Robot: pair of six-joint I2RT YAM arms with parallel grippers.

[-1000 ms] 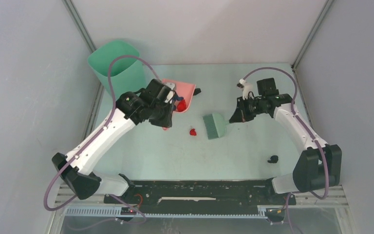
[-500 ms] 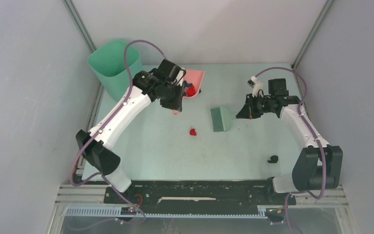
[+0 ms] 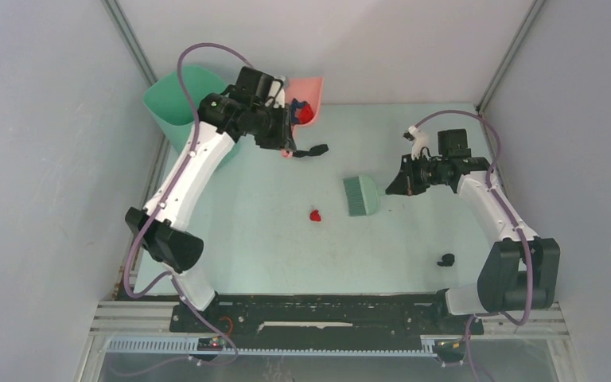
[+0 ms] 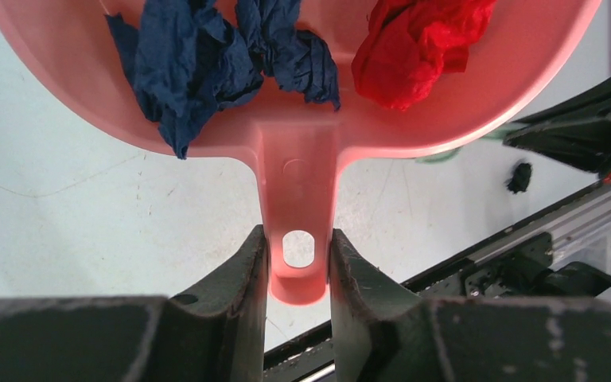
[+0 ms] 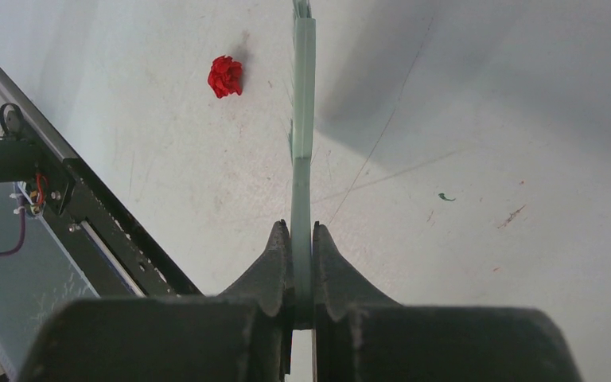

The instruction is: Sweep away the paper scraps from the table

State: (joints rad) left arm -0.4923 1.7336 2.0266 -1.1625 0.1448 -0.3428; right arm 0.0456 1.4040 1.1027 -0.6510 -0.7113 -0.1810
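My left gripper [image 3: 285, 142] is shut on the handle of the pink dustpan [image 3: 309, 87] and holds it raised beside the bin. In the left wrist view the gripper [image 4: 298, 256] pinches the handle, and the dustpan [image 4: 302, 135] holds dark blue scraps [image 4: 207, 56] and a red scrap [image 4: 414, 48]. My right gripper [image 3: 394, 185] is shut on the green brush [image 3: 361, 195], seen edge-on [image 5: 303, 143] in the right wrist view between the jaws [image 5: 302, 239]. On the table [image 3: 270, 247] lie a red scrap [image 3: 315, 215] [image 5: 225, 76], a black scrap [image 3: 316, 150] and another black scrap [image 3: 445, 259] [image 4: 519, 177].
A tall green bin [image 3: 177, 99] stands at the far left corner, just left of the raised dustpan. Grey walls surround the table. A black rail [image 3: 326, 310] with the arm bases runs along the near edge.
My left arm has lifted the dustpan with its scraps up and back toward the bin. My right gripper and brush shifted slightly right, then held still. The scraps on the table have not moved.
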